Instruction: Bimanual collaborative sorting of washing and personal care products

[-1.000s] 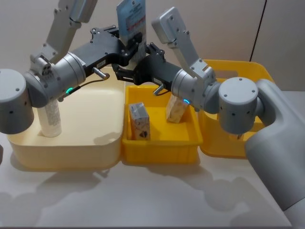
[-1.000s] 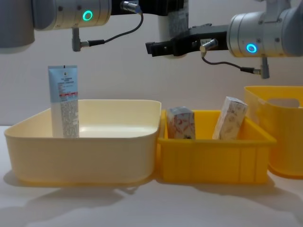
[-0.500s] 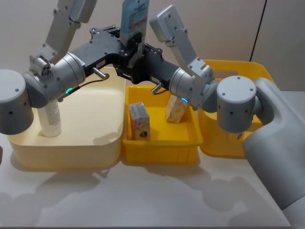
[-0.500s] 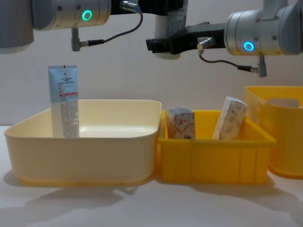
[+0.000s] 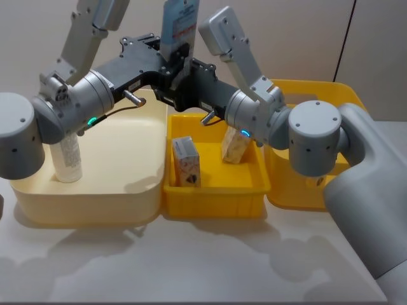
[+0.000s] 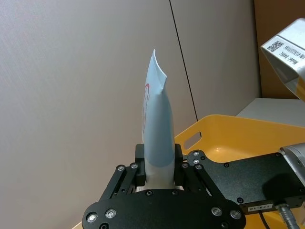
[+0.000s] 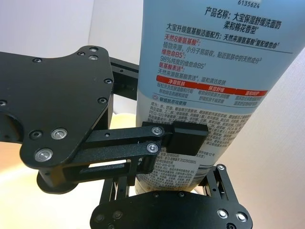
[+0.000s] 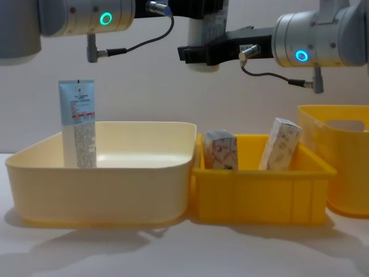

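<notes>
Head: mid-air handover of a light-blue tube (image 5: pixel 178 22), upright, above the seam between the cream bin (image 5: pixel 89 210) and the small yellow bin (image 5: pixel 216 203). Left gripper (image 5: pixel 166 63) and right gripper (image 5: pixel 184 79) both meet at its lower part. Second tube (image 5: pixel 67 159) stands in the cream bin; two floral cartons (image 5: pixel 186 162) (image 5: pixel 235 147) sit in the small yellow bin.

Left wrist: left fingers (image 6: pixel 139 164) clamp the tube's base, crimped end up.

Right wrist: left finger pad (image 7: pixel 189 139) presses the printed body. Right gripper's own fingers flank the tube's cap end; can't tell if they've closed on it.

Chest: both grippers high over the bins, tube cap (image 8: pixel 203 63) just visible below the right one.

Judgement: transfer step, the tube goes from the left gripper to the right. Next: exactly one claw must let go only once the other's grip is firm.
</notes>
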Robot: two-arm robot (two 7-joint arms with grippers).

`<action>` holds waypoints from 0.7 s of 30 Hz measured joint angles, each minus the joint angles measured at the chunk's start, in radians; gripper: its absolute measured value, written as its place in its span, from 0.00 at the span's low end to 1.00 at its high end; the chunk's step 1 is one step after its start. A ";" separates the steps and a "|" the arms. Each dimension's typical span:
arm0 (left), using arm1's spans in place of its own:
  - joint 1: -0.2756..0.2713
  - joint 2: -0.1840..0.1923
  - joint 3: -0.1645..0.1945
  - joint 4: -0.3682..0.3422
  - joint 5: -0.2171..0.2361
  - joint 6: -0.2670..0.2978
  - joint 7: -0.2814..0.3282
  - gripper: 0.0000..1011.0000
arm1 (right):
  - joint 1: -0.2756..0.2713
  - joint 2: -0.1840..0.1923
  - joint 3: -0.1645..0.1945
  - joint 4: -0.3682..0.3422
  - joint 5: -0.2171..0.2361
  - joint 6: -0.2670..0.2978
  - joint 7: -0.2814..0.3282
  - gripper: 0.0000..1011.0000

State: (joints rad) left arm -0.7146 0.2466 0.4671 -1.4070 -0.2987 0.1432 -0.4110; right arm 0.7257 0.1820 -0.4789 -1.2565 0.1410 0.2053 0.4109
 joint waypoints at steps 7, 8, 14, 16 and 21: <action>0.000 0.000 0.000 0.000 0.000 0.000 0.000 0.31 | 0.001 -0.001 0.000 0.000 0.000 0.000 0.000 0.66; 0.000 0.000 0.000 0.000 0.000 0.000 0.000 0.31 | 0.001 -0.001 0.000 0.000 0.000 0.000 0.000 0.66; 0.000 0.000 0.000 0.000 0.000 0.000 0.000 0.31 | 0.001 -0.001 0.000 0.000 0.000 0.000 0.000 0.66; 0.000 0.000 0.000 0.000 0.000 0.000 0.000 0.31 | 0.001 -0.001 0.000 0.000 0.000 0.000 0.000 0.66; 0.000 0.000 0.000 0.000 0.000 0.000 0.000 0.31 | 0.001 -0.001 0.000 0.000 0.000 0.000 0.000 0.66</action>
State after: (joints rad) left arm -0.7143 0.2465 0.4671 -1.4073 -0.2987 0.1432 -0.4113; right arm 0.7263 0.1811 -0.4791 -1.2566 0.1410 0.2050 0.4109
